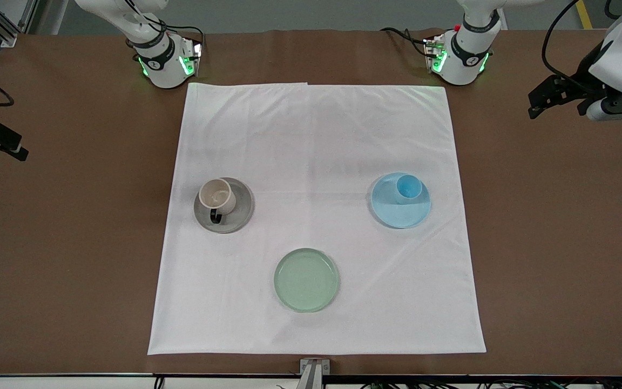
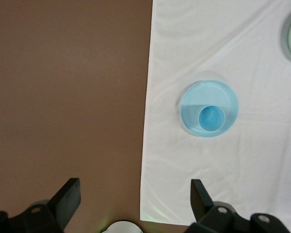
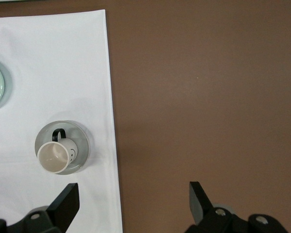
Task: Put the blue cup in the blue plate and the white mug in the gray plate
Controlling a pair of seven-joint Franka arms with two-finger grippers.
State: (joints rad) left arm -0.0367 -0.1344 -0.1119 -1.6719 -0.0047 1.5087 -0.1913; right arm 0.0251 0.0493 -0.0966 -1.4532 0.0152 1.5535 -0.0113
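Brown tabletop [image 1: 73, 243] carries a white cloth [image 1: 316, 162] with three plates on it. Toward the right arm's end, the white mug [image 1: 217, 196] stands upright on the gray plate [image 1: 235, 216], black handle turned toward the front camera. Toward the left arm's end, the blue cup [image 1: 410, 188] stands in the blue plate [image 1: 400, 213]. A pale green plate [image 1: 306, 280], nearest the camera, holds nothing. No writing can be read anywhere. Both arms wait off the cloth: the left gripper [image 2: 136, 199] and the right gripper [image 3: 134, 201] hang over bare table, fingers spread wide, holding nothing.
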